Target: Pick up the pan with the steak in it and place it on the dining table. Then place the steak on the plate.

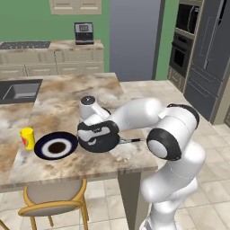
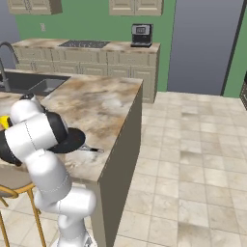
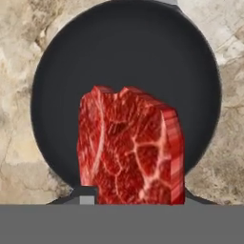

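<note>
Steak pickup over the pan, plate waiting alongside

From the left base view, I judge the pan (image 1: 104, 143) already set on the dining table (image 1: 67, 101), so I am on the second step: lifting the steak out; the hand covers the pan's middle, and the plate (image 1: 56, 145) lies just beside it on its left with nothing on it, a yellow cup (image 1: 27, 138) at the plate's far side. In the right base view my own arm hides most of the pan (image 2: 77, 137), only its edge and handle poking out. The hand view looks straight down: the steak (image 3: 129, 145) is lifted above the black pan (image 3: 124, 57), gripped between the gripper (image 3: 131, 199) tips. Next I need to carry it across to the plate.
</note>
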Robot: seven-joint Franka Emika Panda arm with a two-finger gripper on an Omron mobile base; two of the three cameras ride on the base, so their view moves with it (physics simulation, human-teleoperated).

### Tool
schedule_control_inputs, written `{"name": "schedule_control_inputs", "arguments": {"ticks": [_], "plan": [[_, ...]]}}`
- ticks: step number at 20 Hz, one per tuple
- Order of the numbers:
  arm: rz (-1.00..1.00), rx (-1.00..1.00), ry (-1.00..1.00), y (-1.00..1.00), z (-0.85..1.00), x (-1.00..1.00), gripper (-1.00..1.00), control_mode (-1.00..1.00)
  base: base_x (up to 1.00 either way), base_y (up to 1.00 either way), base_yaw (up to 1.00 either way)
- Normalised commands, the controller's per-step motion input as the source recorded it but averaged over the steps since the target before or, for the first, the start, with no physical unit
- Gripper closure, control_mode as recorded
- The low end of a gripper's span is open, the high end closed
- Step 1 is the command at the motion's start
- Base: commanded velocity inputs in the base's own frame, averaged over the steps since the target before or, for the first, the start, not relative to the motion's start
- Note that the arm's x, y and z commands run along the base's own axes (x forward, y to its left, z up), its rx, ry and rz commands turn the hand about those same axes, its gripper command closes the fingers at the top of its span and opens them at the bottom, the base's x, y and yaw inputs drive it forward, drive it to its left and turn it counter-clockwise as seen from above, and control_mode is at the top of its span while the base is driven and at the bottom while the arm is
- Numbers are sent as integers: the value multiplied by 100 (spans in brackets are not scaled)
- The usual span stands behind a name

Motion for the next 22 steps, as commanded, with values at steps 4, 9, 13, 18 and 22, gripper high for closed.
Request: {"name": "schedule_control_inputs", "arguments": {"ticks": [4,9,13,18,22], "plan": [[0,0,-7,90,4,0,100,-100,0,0,0],[1,0,-6,63,0,-8,100,-100,0,0,0],[0,1,-3,2,-1,-7,100,-100,0,0,0],[0,5,-6,28,-9,-17,100,-100,0,0,0],[0,3,-4,54,-6,2,100,-100,0,0,0]]}}
